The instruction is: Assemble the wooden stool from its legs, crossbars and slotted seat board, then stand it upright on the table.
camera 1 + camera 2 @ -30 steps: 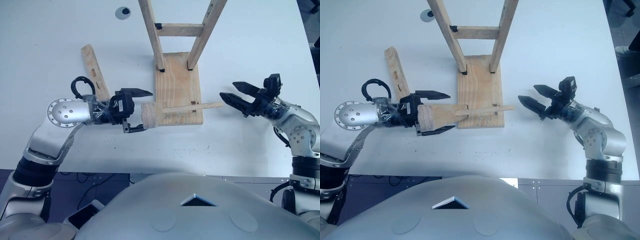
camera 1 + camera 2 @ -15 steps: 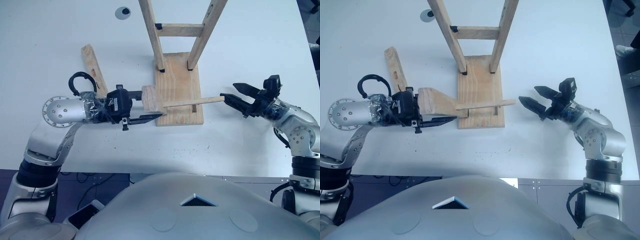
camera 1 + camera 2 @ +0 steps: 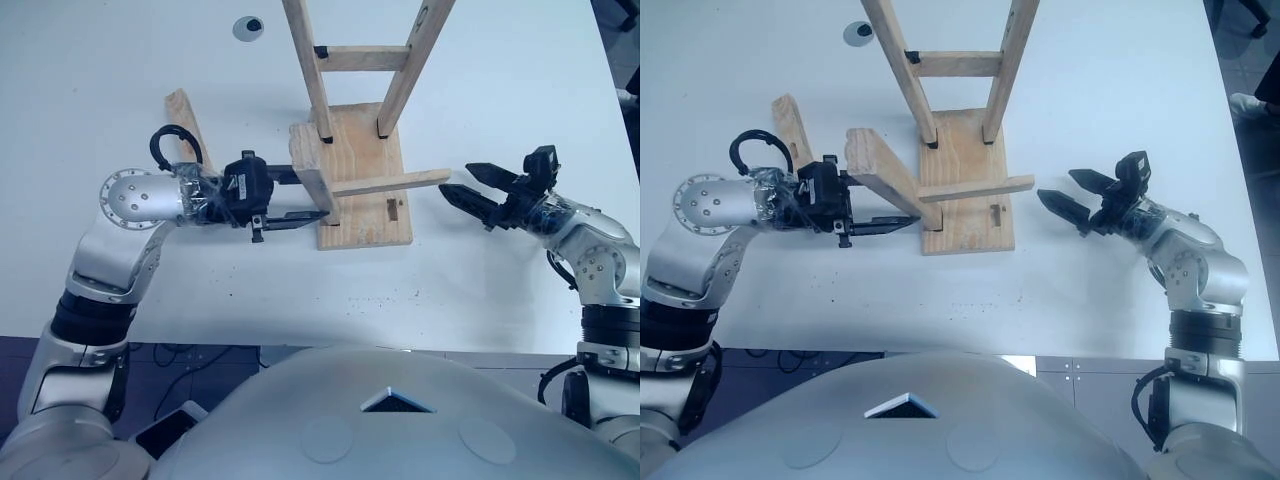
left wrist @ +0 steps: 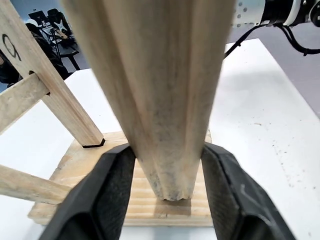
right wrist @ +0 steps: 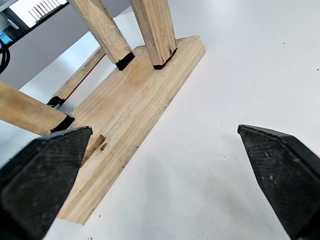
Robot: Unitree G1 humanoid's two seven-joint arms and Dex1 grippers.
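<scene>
White tabletop [image 3: 500, 60], bare room right of flat seat board [image 3: 370, 222]. Two legs [image 3: 305, 60] slotted at far edge. Left hand [image 3: 295, 197] clamped on third leg [image 3: 315, 165], tilted over board's left edge; crossbar [image 3: 390, 184] tip just beside right hand [image 3: 457, 179], spread open.

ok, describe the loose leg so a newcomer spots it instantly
Start at the seat board lying mid-table. To its left, beyond the left gripper, one wooden leg lies flat on the white table. Unlike the others, it is unheld and joined to nothing.
</scene>
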